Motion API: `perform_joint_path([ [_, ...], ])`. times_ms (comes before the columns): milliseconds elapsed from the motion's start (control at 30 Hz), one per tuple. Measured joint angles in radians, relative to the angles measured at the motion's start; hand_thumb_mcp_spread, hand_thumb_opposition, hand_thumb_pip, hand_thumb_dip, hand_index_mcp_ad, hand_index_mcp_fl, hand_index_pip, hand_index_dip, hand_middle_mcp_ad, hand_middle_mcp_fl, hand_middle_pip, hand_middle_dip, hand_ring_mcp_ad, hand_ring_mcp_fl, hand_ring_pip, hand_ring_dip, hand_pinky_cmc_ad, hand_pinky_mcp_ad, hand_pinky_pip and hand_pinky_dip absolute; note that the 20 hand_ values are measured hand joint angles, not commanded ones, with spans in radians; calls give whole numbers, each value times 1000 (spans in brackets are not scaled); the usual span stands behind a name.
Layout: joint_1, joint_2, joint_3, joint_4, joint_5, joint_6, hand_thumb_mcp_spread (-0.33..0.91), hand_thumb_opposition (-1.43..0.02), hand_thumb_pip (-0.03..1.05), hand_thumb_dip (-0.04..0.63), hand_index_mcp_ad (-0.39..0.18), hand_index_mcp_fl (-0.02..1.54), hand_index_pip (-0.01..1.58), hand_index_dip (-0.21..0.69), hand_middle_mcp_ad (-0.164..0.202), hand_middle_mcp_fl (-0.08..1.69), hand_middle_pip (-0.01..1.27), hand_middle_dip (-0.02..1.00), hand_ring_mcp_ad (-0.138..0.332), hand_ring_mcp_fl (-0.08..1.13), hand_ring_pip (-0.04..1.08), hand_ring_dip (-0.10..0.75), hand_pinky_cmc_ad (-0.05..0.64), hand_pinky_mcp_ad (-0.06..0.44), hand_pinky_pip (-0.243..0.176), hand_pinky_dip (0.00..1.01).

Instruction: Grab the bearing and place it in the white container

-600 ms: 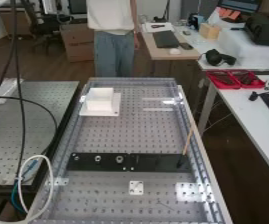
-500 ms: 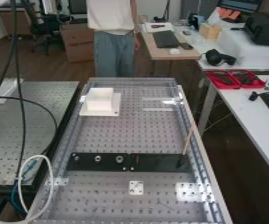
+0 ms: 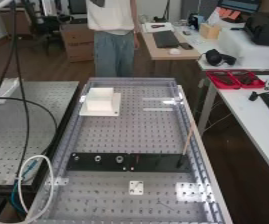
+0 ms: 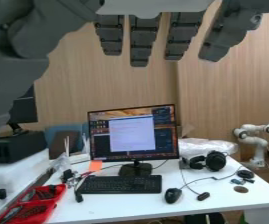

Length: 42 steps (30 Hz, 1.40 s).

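Observation:
At the top edge of the high view, a dark grey part of the hand [image 3: 97, 2] hangs in front of the standing person, far from the bench items. In the wrist view the hand [image 4: 143, 41] has straight, spread fingers and its thumb off to one side, with nothing held. Small ring-shaped parts sit in a row on the left half of a black plate [image 3: 159, 163]; the largest ring looks like the bearing [image 3: 119, 159]. The white container [image 3: 100, 102], a box on a flat white base, stands near the perforated bench's far left corner.
A thin wooden stick [image 3: 188, 139] rises from the black plate's right end. Clear rails edge the bench. A small white bracket [image 3: 136, 188] lies nearer. Cables [image 3: 23, 115] hang at left. A monitor [image 4: 133, 134] and red trays [image 4: 37, 204] stand on a side desk.
The hand's dark grey part has come into the high view at the top edge. The white shape over the left table has shifted slightly. The rings, black plate and container have not moved.

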Motion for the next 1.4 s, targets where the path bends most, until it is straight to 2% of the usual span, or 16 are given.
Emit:
perform_joint_path([
  [167, 3, 7, -48, 44, 31, 1, 264, -648, 276, 21, -89, 38, 52, 7, -2, 58, 106, 93, 110, 5, 89, 19, 278, 197, -73, 124],
  [200, 3, 9, -61, 56, 37, 3, 265, -653, 290, 17, -89, 38, 54, 3, -2, 58, 106, 93, 105, 5, 89, 19, 302, 195, -87, 126],
  [300, 3, 11, -102, 92, 53, 7, 309, -658, 347, 17, -93, 35, 51, -12, -5, 52, 103, 93, 108, 10, 89, 19, 298, 197, -91, 126],
  [500, 8, 12, -235, 231, 117, 8, 328, -689, 405, 49, -138, 38, 73, -77, -5, 54, 105, 99, 110, 16, 89, 19, 298, 202, -91, 126],
  [600, 11, 10, -287, 288, 154, 8, 330, -702, 407, 63, -145, 37, 70, -112, -5, 54, 106, 110, 112, 16, 93, 19, 311, 216, -87, 124],
  [633, 11, 9, -299, 300, 164, 9, 328, -703, 438, 65, -154, 40, 70, -113, -5, 52, 101, 110, 112, 16, 89, 19, 311, 216, -87, 124],
  [700, 11, 5, -325, 326, 187, 17, 347, -709, 492, 80, -159, 52, 70, -112, -5, 52, 101, 110, 115, 16, 89, 19, 311, 216, -87, 126],
  [900, 0, -23, -395, 384, 235, 64, 351, -730, 515, 126, -175, 82, 86, -101, -5, 51, 99, 110, 115, 16, 89, 19, 314, 216, -91, 126],
  [967, -7, -32, -417, 410, 241, 80, 363, -737, 562, 131, -188, 87, 136, -79, -2, 52, 96, 110, 115, 16, 89, 19, 314, 216, -91, 126],
  [1067, -18, -49, -446, 450, 249, 101, 363, -740, 562, 159, -188, 87, 250, -52, -2, 51, 96, 110, 115, 16, 89, 19, 314, 216, -91, 126],
  [1100, -23, -57, -452, 458, 250, 108, 360, -745, 562, 161, -188, 89, 304, -19, -2, 52, 96, 110, 115, 16, 89, 19, 316, 216, -91, 126],
  [1200, -37, -80, -458, 473, 247, 122, 358, -757, 595, 188, -188, 87, 466, 0, -2, 52, 96, 106, 115, 16, 89, 19, 316, 216, -91, 126],
  [1300, -55, -105, -459, 481, 233, 137, 360, -757, 625, 188, -188, 91, 689, 56, -2, 52, 94, 110, 115, 16, 89, 19, 312, 216, -91, 127],
  [1400, -72, -128, -457, 484, 216, 148, 360, -756, 627, 188, -188, 87, 824, 82, -2, 52, 94, 112, 115, 16, 87, 19, 330, 216, -91, 127],
])
